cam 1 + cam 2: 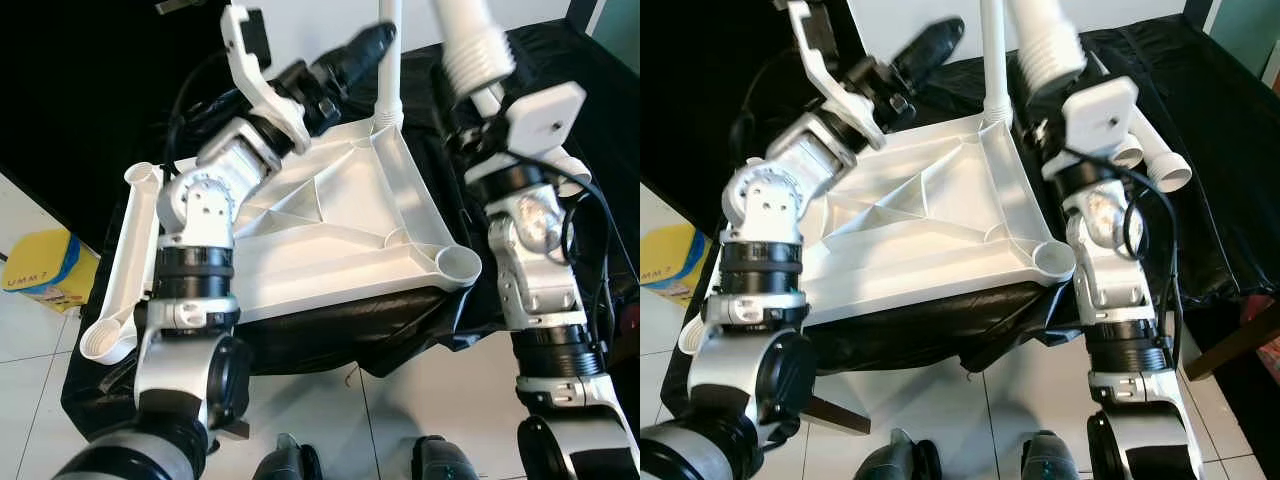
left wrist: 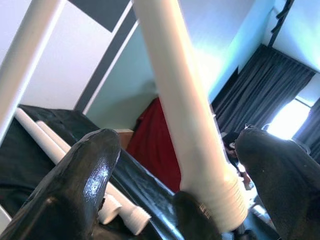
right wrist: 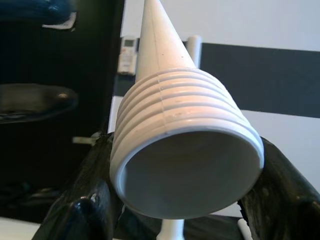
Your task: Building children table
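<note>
Ribbed-end white plastic leg clamped in right pincer above ribbed tabletop.

From my station I can read only one bit of lettering — on the yellow and blue package lying on the tiled floor at the robot's left, dark capitals that look like "UMMT", though I can't be sure of it. In the right eye view the same package shows just "MM". The white table parts and the robot's arms carry no writing I can make out.
</note>
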Controlling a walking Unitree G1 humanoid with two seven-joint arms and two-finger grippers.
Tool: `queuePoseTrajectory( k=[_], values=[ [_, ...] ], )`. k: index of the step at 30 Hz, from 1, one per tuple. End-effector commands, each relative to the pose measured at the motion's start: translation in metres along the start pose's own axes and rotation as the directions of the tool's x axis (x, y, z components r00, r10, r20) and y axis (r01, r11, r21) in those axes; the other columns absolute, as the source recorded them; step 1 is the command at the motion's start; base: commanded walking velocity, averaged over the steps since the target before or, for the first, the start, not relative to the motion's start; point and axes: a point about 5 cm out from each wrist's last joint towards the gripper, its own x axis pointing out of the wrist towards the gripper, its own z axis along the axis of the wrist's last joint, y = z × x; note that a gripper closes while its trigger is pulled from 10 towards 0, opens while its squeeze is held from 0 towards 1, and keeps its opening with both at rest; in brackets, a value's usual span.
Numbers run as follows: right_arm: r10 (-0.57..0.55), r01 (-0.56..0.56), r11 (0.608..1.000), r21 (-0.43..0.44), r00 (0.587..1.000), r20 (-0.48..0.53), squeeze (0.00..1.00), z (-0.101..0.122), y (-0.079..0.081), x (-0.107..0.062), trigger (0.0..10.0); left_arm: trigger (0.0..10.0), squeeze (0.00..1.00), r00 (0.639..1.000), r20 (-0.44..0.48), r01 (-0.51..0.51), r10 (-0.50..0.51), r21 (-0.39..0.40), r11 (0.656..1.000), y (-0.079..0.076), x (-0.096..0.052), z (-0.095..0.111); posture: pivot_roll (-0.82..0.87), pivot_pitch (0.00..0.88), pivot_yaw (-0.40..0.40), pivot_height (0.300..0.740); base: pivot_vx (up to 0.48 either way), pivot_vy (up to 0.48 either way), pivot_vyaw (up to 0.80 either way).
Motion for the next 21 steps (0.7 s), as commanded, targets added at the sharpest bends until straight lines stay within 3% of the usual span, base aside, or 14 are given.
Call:
queuePoseTrajectory(
  k=[1, 4, 5, 6, 7, 18, 21],
  values=[
    [0.027, -0.027, 1.0, 0.003, 0.999, 0.039, 0.0, 0.007, 0.005, 0.001, 10.0, 10.0, 1.0, 0.974, -0.002, 0.226, -0.226, -0.011, 0.974, -0.009, -0.003, 0.002, -0.19, 0.081, 0.13, 0.74, 0.0, 0.0, 0.0],
    [0.073, -0.073, 0.997, 0.011, 0.997, 0.006, 0.0, 0.003, 0.011, -0.007, 10.0, 10.0, 0.96, 0.976, -0.028, 0.216, -0.216, -0.018, 0.976, -0.005, -0.002, 0.0, -0.2, 0.092, 0.131, 0.74, 0.0, 0.0, 0.0],
    [0.092, -0.091, 0.996, 0.016, 0.996, -0.008, 0.0, 0.001, 0.014, -0.011, 10.0, 10.0, 0.27, 0.975, -0.039, 0.216, -0.217, -0.024, 0.976, -0.004, -0.001, -0.001, -0.2, 0.092, 0.131, 0.74, 0.0, 0.0, 0.0],
    [0.092, -0.091, 0.996, 0.016, 0.996, -0.008, 0.0, 0.001, 0.014, -0.011, 10.0, 10.0, 0.27, 0.975, -0.039, 0.216, -0.217, -0.024, 0.976, -0.004, -0.001, -0.001, -0.2, 0.092, 0.131, 0.74, 0.0, 0.0, 0.0],
    [0.119, -0.119, 0.993, 0.019, 0.993, -0.023, 0.0, -0.001, 0.019, -0.016, 10.0, 10.0, 0.0, 0.975, -0.053, 0.213, -0.214, -0.032, 0.977, -0.002, 0.0, -0.003, -0.2, 0.096, 0.132, 0.74, 0.0, 0.0, 0.0],
    [0.248, -0.243, 0.967, 0.075, 0.966, -0.072, 0.0, -0.004, 0.048, -0.039, 10.0, 10.0, 0.0, 0.98, -0.099, 0.168, -0.17, -0.033, 0.985, 0.009, 0.01, -0.004, -0.2, 0.106, 0.135, 0.74, 0.0, 0.0, 0.0],
    [0.271, -0.263, 0.96, 0.095, 0.958, -0.092, 0.0, -0.005, 0.056, -0.049, 10.0, 10.0, 0.0, 0.987, -0.118, 0.111, -0.111, -0.007, 0.994, 0.017, 0.014, 0.001, -0.2, 0.109, 0.133, 0.74, 0.0, 0.0, 0.0]
  ],
)
